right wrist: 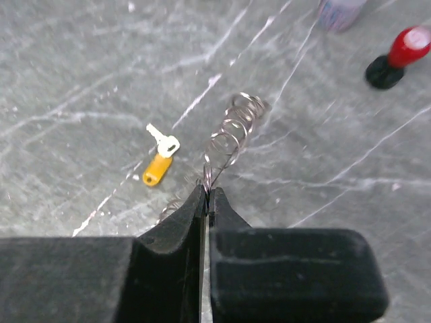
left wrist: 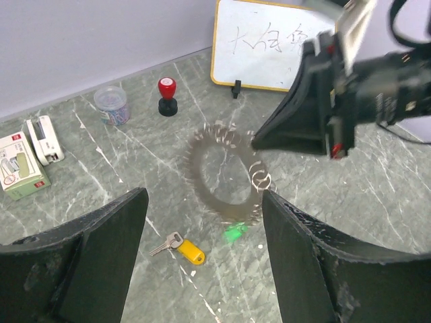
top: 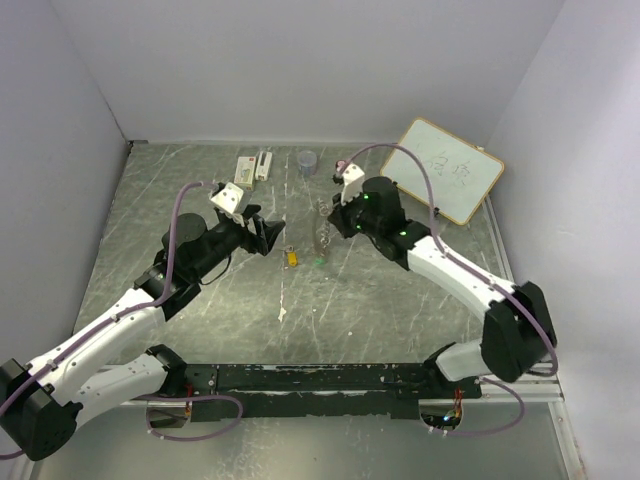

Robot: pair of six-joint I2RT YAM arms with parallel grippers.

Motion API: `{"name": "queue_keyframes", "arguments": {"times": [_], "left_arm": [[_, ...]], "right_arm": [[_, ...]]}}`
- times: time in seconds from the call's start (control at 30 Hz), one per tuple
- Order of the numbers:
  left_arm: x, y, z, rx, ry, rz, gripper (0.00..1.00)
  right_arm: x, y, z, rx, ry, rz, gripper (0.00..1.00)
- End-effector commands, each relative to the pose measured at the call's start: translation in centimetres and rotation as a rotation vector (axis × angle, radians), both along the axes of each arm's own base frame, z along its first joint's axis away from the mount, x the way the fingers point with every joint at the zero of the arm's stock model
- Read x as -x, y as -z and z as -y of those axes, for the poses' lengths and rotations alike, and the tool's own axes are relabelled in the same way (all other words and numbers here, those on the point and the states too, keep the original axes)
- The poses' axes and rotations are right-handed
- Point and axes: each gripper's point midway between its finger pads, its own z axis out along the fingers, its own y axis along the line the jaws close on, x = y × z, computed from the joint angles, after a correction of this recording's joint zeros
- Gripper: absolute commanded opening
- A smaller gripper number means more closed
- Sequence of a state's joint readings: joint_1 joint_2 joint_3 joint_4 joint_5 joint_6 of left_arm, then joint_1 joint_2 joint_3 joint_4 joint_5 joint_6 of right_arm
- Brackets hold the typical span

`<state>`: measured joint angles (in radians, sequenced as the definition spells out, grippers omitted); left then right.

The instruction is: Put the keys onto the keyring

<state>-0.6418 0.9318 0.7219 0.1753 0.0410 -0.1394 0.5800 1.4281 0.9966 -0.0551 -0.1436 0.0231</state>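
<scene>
My right gripper (right wrist: pixel 207 195) is shut on the rim of the keyring (right wrist: pixel 229 138), a ring of thin silvery coiled wire. It holds the keyring (left wrist: pixel 225 178) tilted up off the table, where it looks blurred. The yellow-headed key (left wrist: pixel 183 249) lies flat on the table, left of the ring. A green key (left wrist: pixel 234 233) shows as a blur at the ring's lower edge; I cannot tell if it hangs there or lies on the table. My left gripper (left wrist: pixel 202 198) hangs open above the yellow key (top: pixel 291 257), holding nothing.
A whiteboard (top: pixel 442 170) leans at the back right. A red-capped black knob (left wrist: pixel 166 96), a round cup of clips (left wrist: pixel 111 104), a white stapler (left wrist: pixel 40 138) and a small box (left wrist: pixel 20 165) stand along the far side. Walls enclose the table.
</scene>
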Motion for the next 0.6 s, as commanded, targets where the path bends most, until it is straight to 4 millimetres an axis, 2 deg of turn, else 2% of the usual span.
{"name": "queue_keyframes", "arguments": {"times": [0.0, 0.17, 0.57], "left_arm": [[0.2, -0.9, 0.4, 0.031, 0.035, 0.024, 0.79], [0.9, -1.9, 0.8, 0.048, 0.079, 0.059, 0.79], [2.0, -4.6, 1.6, 0.104, 0.154, 0.141, 0.79]], "right_arm": [[-0.1, -4.5, 0.5, -0.077, -0.061, 0.150, 0.00], [1.8, -9.1, 0.8, -0.171, -0.140, 0.279, 0.00], [5.7, -17.1, 0.4, -0.314, -0.282, 0.437, 0.00]]}}
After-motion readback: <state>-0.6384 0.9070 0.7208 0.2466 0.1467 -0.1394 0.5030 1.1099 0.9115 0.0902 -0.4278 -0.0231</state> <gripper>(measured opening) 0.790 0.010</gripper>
